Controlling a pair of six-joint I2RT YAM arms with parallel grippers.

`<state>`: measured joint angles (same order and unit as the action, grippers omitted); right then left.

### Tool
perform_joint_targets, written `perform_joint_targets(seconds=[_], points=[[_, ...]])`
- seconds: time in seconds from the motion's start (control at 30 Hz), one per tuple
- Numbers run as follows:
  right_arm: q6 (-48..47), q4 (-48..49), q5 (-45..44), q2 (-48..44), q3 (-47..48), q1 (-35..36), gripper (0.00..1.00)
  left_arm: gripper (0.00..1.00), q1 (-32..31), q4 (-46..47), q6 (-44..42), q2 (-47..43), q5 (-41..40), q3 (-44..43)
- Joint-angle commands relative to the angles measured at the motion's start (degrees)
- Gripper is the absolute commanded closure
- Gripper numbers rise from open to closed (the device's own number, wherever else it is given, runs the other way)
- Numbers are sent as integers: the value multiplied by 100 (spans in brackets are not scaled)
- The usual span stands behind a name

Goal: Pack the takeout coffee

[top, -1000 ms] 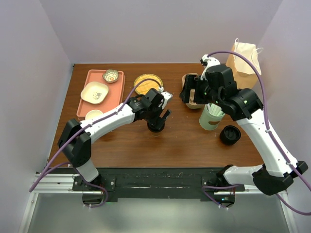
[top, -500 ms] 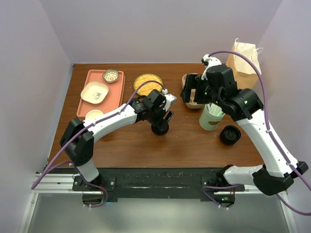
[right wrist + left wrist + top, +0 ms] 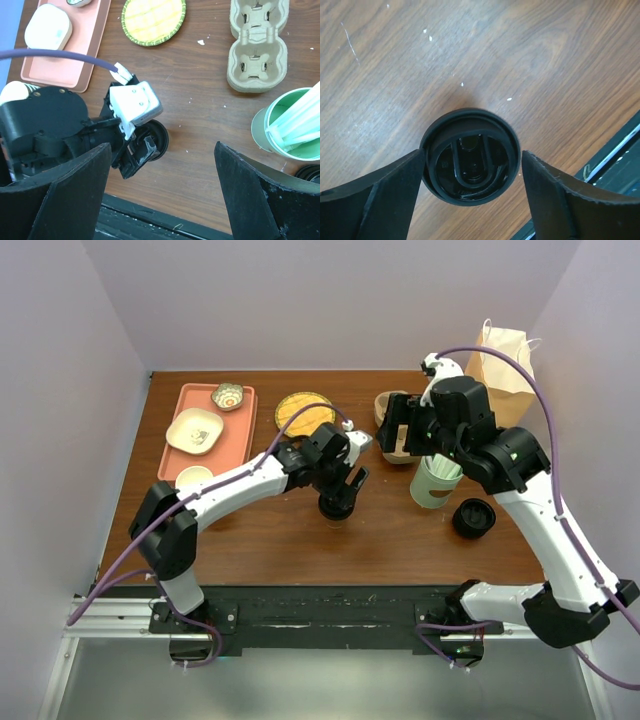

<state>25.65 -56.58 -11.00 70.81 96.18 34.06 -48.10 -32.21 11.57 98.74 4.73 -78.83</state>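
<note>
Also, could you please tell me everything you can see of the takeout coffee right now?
The takeout coffee shows mainly its round black plastic lid: glossy, with a raised rim and a U-shaped ridge in the sunken top. The paper body is hidden underneath. It stands upright at the front middle of the wooden table, left of the green straw cup. The left gripper has its jaws against the lid on both sides.

Takeout coffee (image 3: 470, 162) lid is black, table (image 3: 470, 50) brown wood grain with white flecks, tray (image 3: 75, 65) salmon pink, plate (image 3: 153, 15) yellow check with green rim, cup carrier (image 3: 257, 45) beige, straw cup (image 3: 260, 129) pale green, straws (image 3: 300, 117) white, bag (image 3: 503, 360) tan.
</note>
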Motion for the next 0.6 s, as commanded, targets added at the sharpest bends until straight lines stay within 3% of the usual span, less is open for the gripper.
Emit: perform_joint_targets(seconds=[0.0, 0.07, 0.1, 0.2, 0.43, 0.57], points=[[-78, -64, 28, -84, -55, -23, 12, 11, -16, 31, 178, -144, -42, -545], [-69, -55, 89, -93, -134, -14, 12, 8, -7, -31, 240, -197, -130, -704], [-51, -29, 125, -93, -170, -23, 12, 0, 2, -84, 275, -232, -157, -739], [19, 24, 212, -120, -293, -23, 12, 0, 168, -224, 503, -425, -192, -626], [221, 217, 616, 162, -460, -5, 14, 0, 1169, 39, 917, -1741, 19, 990], [204, 656, 976, 240, -1248, -5, 14, 0, 1232, 30, 926, -2577, -690, 1580]])
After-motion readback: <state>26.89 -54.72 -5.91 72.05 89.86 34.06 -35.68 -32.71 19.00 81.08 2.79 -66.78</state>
